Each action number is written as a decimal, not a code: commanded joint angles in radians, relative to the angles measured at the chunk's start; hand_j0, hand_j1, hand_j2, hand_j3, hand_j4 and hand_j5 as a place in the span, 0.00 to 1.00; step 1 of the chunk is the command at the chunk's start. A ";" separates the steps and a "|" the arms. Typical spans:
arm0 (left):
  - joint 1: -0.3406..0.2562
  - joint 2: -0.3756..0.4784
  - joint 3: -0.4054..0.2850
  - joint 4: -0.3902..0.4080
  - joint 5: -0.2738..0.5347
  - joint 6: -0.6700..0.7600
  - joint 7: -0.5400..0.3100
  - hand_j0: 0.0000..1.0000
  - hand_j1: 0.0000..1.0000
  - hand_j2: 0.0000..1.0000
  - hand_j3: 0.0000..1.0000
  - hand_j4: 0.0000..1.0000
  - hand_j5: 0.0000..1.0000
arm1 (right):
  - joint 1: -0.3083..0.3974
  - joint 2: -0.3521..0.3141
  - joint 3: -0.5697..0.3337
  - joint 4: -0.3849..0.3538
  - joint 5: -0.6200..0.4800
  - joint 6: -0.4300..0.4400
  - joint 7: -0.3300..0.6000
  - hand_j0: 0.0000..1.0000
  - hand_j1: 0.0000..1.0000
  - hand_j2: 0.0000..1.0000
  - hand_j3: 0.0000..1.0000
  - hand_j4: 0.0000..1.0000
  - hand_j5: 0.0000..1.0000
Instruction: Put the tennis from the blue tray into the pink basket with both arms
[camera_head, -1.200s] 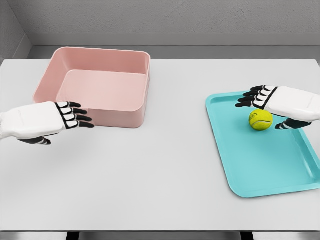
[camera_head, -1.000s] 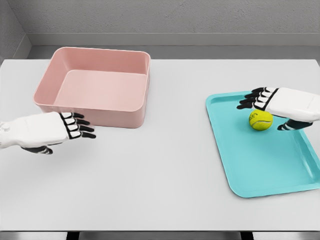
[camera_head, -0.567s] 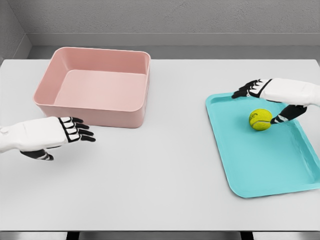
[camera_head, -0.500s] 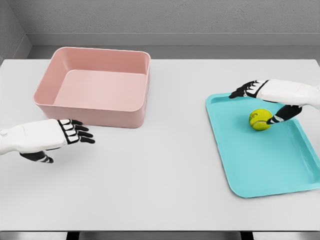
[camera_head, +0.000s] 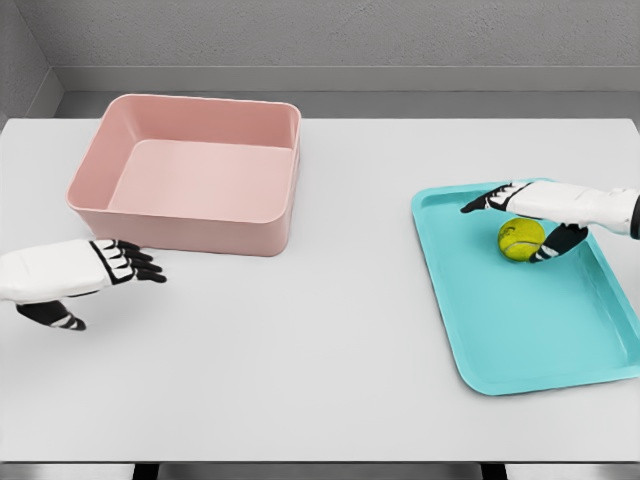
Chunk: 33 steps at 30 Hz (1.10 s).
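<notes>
A yellow-green tennis ball (camera_head: 520, 238) lies at the far end of the blue tray (camera_head: 520, 320) on the right of the table. My right hand (camera_head: 525, 220) is low over the ball, fingers (camera_head: 485, 200) stretched past its far side and thumb (camera_head: 556, 244) against its near right side; it is not closed around it. The pink basket (camera_head: 190, 175) stands at the far left with nothing in it. My left hand (camera_head: 120, 262) hovers open over the table in front of the basket, near the left edge, holding nothing.
White table (camera_head: 320, 350) with a grey wall behind. The tray's raised rim (camera_head: 440, 290) lies between the ball and the table's middle. The basket's near wall (camera_head: 200, 235) is just beyond my left hand.
My left hand has drawn back to the left and toward me, away from the basket. My right hand has lowered and spread around the ball, thumb now at its right side. The ball has not moved.
</notes>
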 joint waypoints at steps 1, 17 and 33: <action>0.000 0.006 -0.010 0.011 0.024 0.001 0.000 1.00 1.00 1.00 1.00 1.00 1.00 | 0.000 0.001 0.004 0.011 0.001 0.003 0.000 0.99 0.99 0.99 0.99 0.99 0.99; -0.003 0.028 -0.032 0.046 0.066 0.001 -0.008 1.00 1.00 1.00 1.00 1.00 1.00 | -0.002 0.036 0.008 0.126 0.044 0.003 0.000 0.94 0.94 0.94 0.94 0.94 0.94; -0.003 0.028 -0.032 0.044 0.067 0.001 -0.008 1.00 1.00 1.00 1.00 1.00 1.00 | -0.002 0.036 0.014 0.126 0.050 0.003 0.000 0.45 0.45 0.45 0.45 0.45 0.45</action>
